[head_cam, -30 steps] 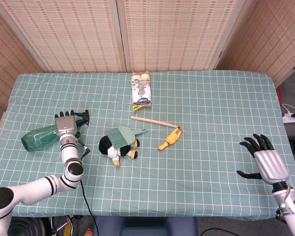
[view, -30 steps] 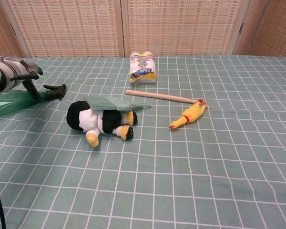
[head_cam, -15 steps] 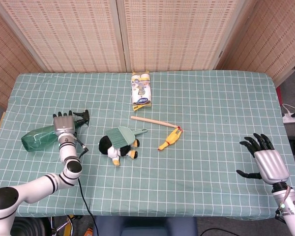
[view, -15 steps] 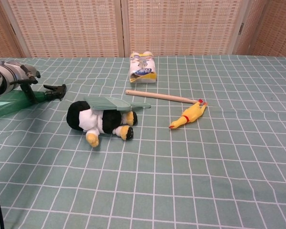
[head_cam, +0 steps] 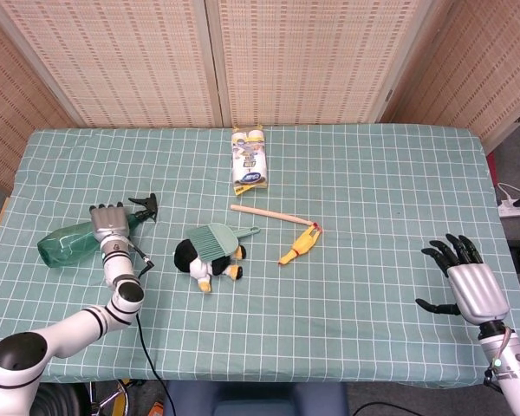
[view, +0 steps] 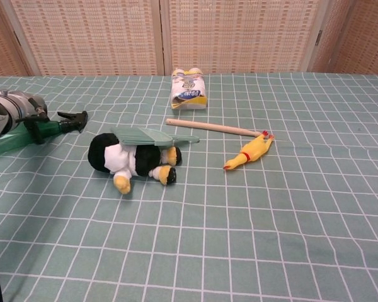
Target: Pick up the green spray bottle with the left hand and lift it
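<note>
Right hand (head_cam: 468,282) hovers low at the near right edge, fingers spread, holding nothing. On the left side of the table (head_cam: 373,173), the left hand (head_cam: 107,223) sits on the green spray bottle's (head_cam: 69,240) neck, fingers curled round it; the bottle lies flat, black nozzle (view: 74,117) just beyond the fingers.

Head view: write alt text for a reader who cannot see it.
The robot's left hand rests over the neck of a green spray bottle lying on a green checked tablecloth. Mid-table lie a plush penguin, rubber chicken, wooden stick and packet; the right hand hovers open.
</note>
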You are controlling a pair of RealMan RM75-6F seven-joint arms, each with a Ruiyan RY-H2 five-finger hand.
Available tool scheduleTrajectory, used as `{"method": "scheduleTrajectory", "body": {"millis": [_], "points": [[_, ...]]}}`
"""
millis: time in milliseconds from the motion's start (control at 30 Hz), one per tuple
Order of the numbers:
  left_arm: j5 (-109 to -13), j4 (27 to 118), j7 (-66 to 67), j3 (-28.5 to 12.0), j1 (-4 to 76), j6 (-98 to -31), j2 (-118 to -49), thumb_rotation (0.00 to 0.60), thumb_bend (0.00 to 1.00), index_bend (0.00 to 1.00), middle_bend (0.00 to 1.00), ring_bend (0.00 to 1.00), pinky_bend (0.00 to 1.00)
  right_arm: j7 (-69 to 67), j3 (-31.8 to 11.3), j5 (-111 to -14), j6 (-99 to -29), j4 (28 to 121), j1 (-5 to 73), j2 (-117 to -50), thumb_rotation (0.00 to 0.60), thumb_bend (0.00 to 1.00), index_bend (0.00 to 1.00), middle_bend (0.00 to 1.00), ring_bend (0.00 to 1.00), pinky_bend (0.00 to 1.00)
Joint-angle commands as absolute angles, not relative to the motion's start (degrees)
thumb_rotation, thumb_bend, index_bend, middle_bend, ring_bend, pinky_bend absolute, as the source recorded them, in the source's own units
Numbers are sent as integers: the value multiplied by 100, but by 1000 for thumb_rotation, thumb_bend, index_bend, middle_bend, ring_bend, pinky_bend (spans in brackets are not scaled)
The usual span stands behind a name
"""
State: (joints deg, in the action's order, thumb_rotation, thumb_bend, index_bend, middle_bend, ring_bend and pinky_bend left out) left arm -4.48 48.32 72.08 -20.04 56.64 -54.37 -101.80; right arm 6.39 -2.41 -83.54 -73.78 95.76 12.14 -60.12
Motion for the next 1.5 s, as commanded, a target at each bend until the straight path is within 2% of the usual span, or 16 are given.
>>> {"method": "scheduleTrajectory", "body": {"millis": [33, 200, 367, 533, 767, 867, 967, 1033, 1100, 1333, 1500], "points": [[-453, 4746, 7289, -1996, 5654, -5415, -10232, 600, 277, 202, 247, 183, 202, 640, -241, -8356, -7374, 9579, 1217, -6014, 600, 0, 229, 146, 0, 0], [-664, 4645, 7178, -2004, 5620, -5394, -10271, 600, 282, 293, 333, 258, 253, 646, -240, -8356, -7371, 9582, 1220, -6012, 600, 0, 230, 146, 0, 0], [-1205, 4507, 6914, -1867, 5564, -5347, -10307, 600, 304, 451, 482, 374, 336, 642, -238, -8355, -7363, 9584, 1223, -6007, 600, 0, 230, 147, 0, 0], [-1743, 4295, 6678, -1695, 5485, -5353, -10395, 600, 320, 521, 552, 420, 375, 628, -237, -8358, -7353, 9586, 1229, -6004, 600, 0, 230, 146, 0, 0], [-2260, 4262, 6237, -1788, 5435, -5579, -10378, 600, 331, 595, 626, 467, 400, 626, -237, -8348, -7338, 9595, 1234, -5997, 600, 0, 230, 146, 0, 0], [-2905, 4633, 5447, -1885, 5405, -5858, -10160, 600, 330, 609, 643, 479, 403, 615, -236, -8344, -7328, 9593, 1238, -5990, 600, 0, 230, 147, 0, 0], [-4079, 5131, 3750, -1954, 5199, -6405, -9890, 600, 330, 633, 671, 505, 403, 608, -233, -8351, -7328, 9591, 1239, -5986, 600, 0, 230, 146, 0, 0], [-4644, 5358, 2487, -2140, 5047, -6747, -9801, 600, 331, 654, 695, 520, 402, 616, -231, -8356, -7329, 9589, 1239, -5989, 600, 0, 230, 146, 0, 0], [-4812, 5552, 1590, -2453, 4971, -6911, -9772, 600, 330, 671, 714, 531, 401, 638, -233, -8358, -7337, 9595, 1239, -5996, 600, 0, 230, 146, 0, 0], [-5109, 5890, -240, -3179, 4947, -7109, -9820, 600, 345, 707, 755, 549, 379, 730, -250, -8355, -7373, 9593, 1242, -6049, 600, 0, 235, 146, 0, 0], [-5323, 5675, -1204, -3470, 5057, -7156, -10015, 600, 349, 706, 755, 550, 351, 731, -260, -8370, -7421, 9571, 1232, -6084, 600, 0, 258, 158, 0, 0]]}}
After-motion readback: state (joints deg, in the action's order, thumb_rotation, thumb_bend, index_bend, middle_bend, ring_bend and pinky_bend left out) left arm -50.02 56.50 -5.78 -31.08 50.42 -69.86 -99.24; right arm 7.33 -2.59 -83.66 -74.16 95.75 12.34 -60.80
